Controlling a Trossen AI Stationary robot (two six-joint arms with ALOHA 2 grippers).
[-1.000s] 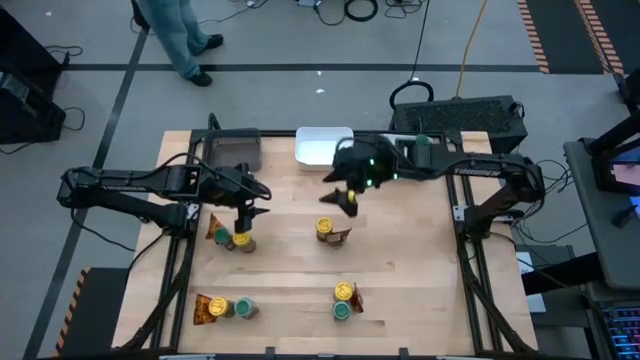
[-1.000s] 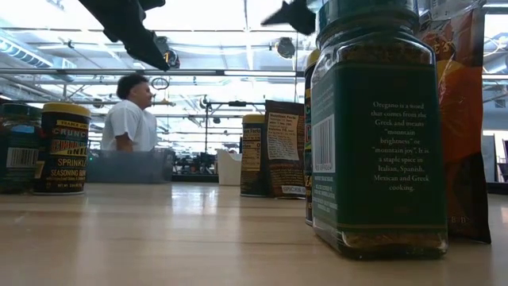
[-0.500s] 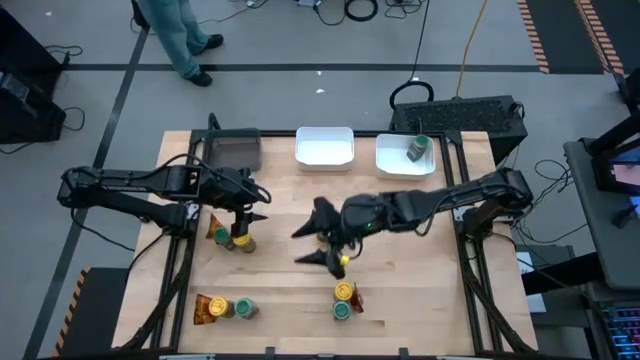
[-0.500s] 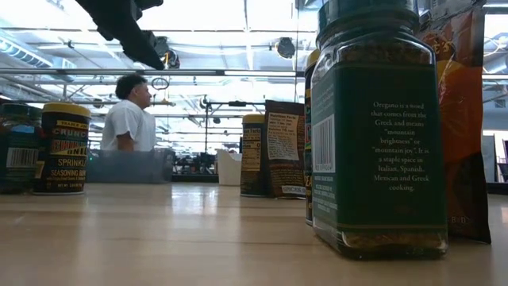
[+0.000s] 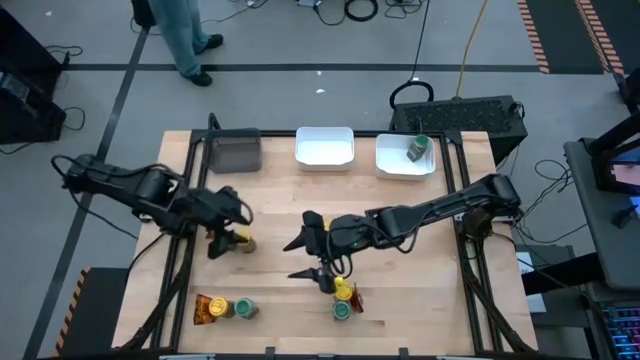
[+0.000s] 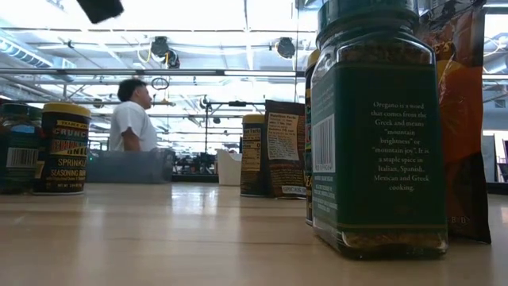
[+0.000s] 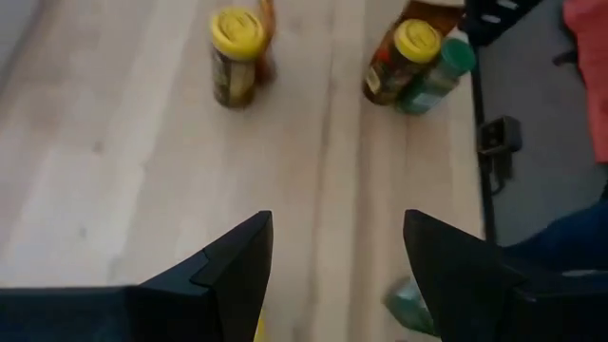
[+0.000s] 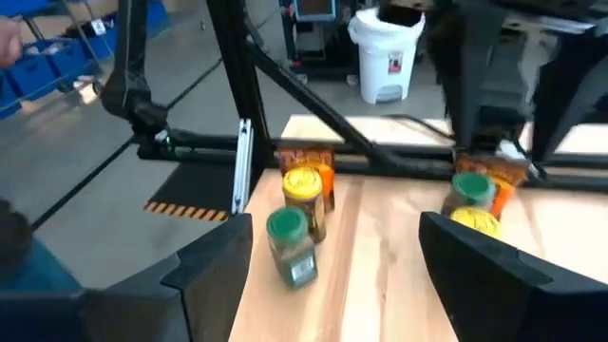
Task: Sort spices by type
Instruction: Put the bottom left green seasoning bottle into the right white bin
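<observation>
In the high view the spices stand in groups on the wooden table. A yellow-lidded jar (image 5: pixel 243 241) and a packet (image 5: pixel 219 236) stand at the left, under my left gripper (image 5: pixel 228 230), which hangs open above them and holds nothing (image 7: pixel 337 218). My right gripper (image 5: pixel 298 258) hovers open over the table's middle (image 8: pixel 332 223), also holding nothing. Near the front stand a yellow jar (image 5: pixel 343 291), a green jar (image 5: pixel 342 310) and a packet. At the front left are a packet (image 5: pixel 208 308) and two jars (image 5: pixel 243 308). One green-lidded jar (image 5: pixel 418 149) lies in the right white tray (image 5: pixel 392 162).
A grey tray (image 5: pixel 232 152) and two white trays (image 5: pixel 324 147) sit along the far edge. The right arm lies across the table's middle and hides what stands under it. A person (image 6: pixel 131 119) stands beyond the table. Bare wood lies between the groups.
My right gripper has swung from the far edge by the white trays toward the near edge and the left, sinking over the table's middle and rolling. My left gripper has risen off the left group, drawn back toward the left edge and turned. No spice has moved.
</observation>
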